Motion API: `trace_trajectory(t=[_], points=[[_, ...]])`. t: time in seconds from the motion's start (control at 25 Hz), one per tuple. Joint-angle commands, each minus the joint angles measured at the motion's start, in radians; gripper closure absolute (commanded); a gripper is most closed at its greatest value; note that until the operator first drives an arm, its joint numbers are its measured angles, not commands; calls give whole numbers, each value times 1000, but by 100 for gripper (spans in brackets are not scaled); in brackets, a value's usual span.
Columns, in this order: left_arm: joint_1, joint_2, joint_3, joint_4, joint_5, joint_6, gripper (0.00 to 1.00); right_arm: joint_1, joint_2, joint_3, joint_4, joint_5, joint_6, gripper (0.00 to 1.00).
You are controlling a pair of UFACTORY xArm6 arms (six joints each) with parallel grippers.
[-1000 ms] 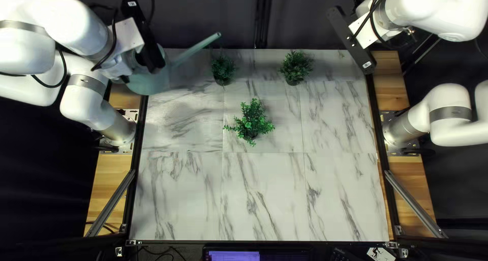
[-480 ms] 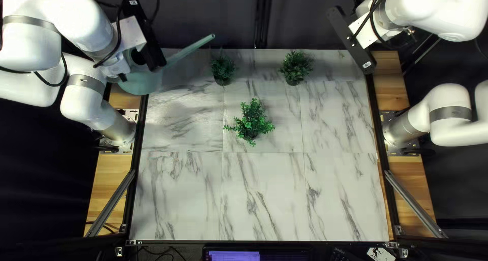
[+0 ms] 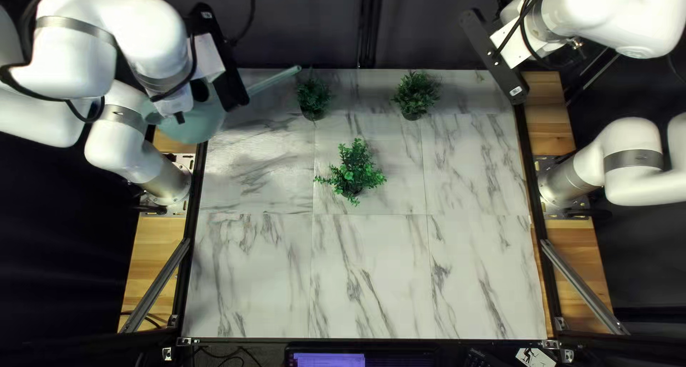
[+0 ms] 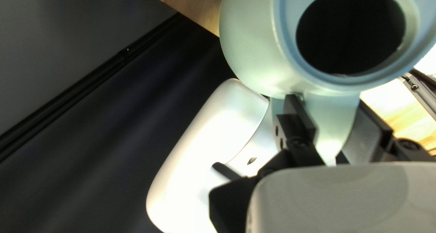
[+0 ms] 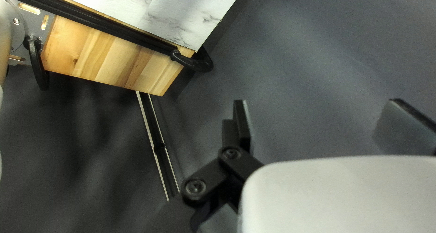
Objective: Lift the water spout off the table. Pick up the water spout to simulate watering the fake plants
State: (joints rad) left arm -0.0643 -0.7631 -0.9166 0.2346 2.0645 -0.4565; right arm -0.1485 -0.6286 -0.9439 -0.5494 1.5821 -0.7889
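Marbled white desk point(image 3: 371, 288), three bushy green potted plants point(image 3: 351, 170) — left claw point(image 3: 179, 115) clenching a round, pale-green watering can point(image 3: 196, 126) (inside dark), right claw point(image 3: 574, 45) released.

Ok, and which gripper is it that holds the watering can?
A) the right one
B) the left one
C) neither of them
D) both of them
B: the left gripper has its fingers against the handle of the can from two sides, while the right gripper is open with nothing between its fingers.
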Motion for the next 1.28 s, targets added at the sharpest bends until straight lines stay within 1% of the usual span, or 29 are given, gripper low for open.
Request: trace_trajectory(t=[0.04,0.2,0.4,0.8,1.28], points=[[13,23,17,-13,-30,7,100,0,0,0,0,0,0,0],[32,57,21,-26,-50,26,100,0,0,0,0,0,0,0],[35,84,2,-33,-37,29,100,0,0,0,0,0,0,0],[41,110,-19,-29,-32,41,100,0,0,0,0,0,0,0],[34,117,-21,-24,-30,27,100,0,0,0,0,0,0,0]])
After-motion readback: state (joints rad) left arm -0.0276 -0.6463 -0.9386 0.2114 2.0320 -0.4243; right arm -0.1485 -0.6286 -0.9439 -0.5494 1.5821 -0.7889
